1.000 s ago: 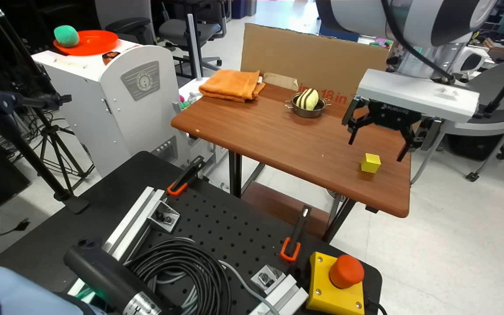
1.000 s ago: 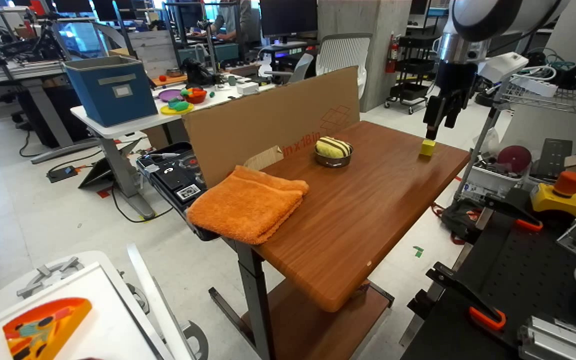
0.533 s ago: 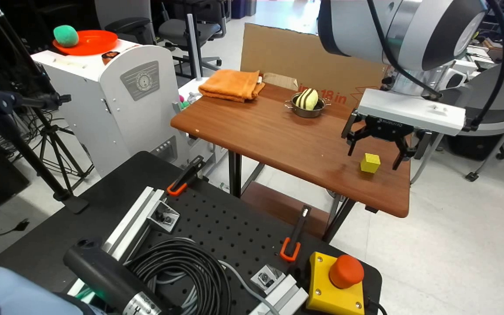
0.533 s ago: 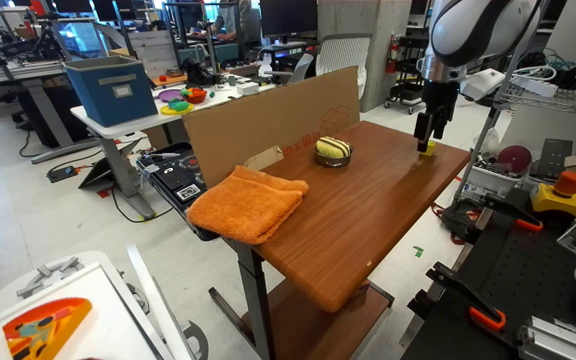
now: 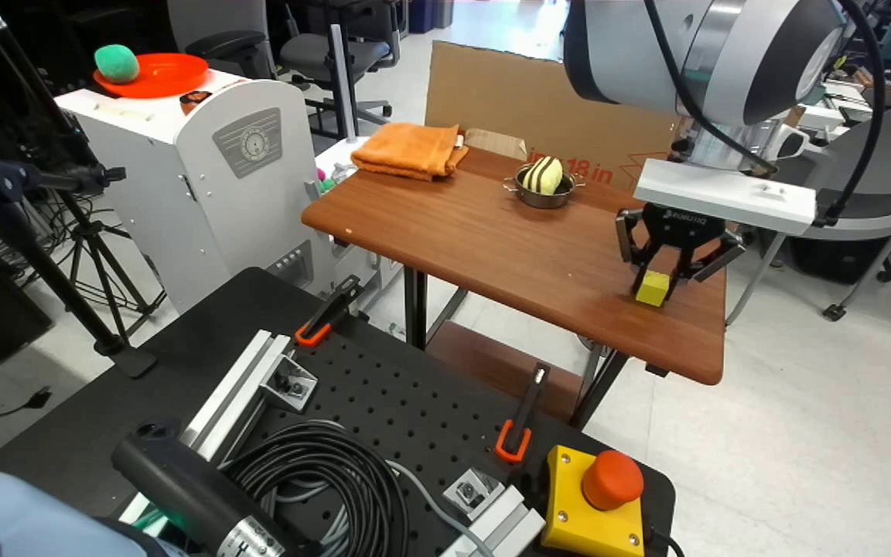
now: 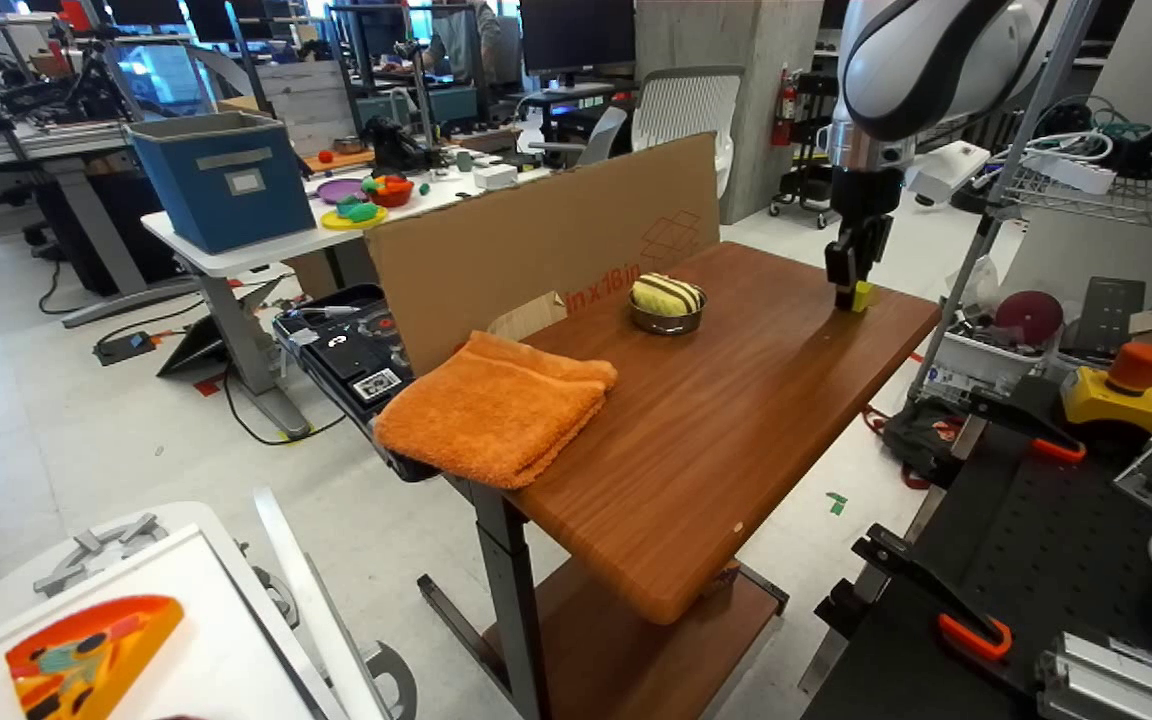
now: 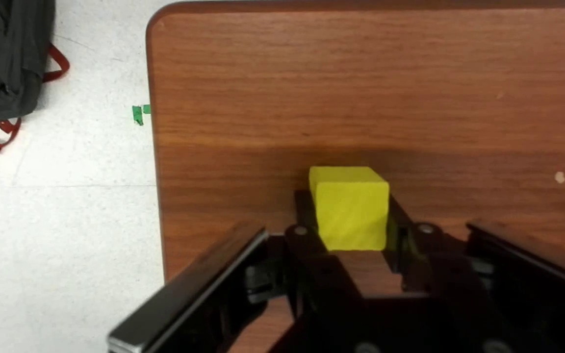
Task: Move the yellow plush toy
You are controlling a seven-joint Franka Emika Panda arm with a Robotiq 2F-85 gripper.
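The yellow plush toy (image 7: 352, 215), a small plain yellow cube, sits between the fingers of my gripper (image 7: 350, 212) in the wrist view. Both fingers are closing on its opposite sides, but the gripper is not yet shut on it. In an exterior view the toy (image 5: 652, 289) shows near the table's corner, on the wood, with the gripper (image 5: 653, 291) coming down from above. From a further exterior view, part of the toy (image 6: 864, 296) is hidden behind a finger (image 6: 844, 296). Its underside still touches the table.
A striped yellow-and-black ball (image 5: 544, 175) rests in a small metal pot (image 5: 542, 199) on the brown table (image 5: 492, 232). A folded orange cloth (image 6: 496, 408) lies at one end. Cardboard (image 6: 556, 245) stands upright along one long edge. The table's edge (image 7: 157, 196) runs close to the toy.
My gripper has come down around the toy, and its fingers have gone from wide open to closing on it. The toy has hardly shifted.
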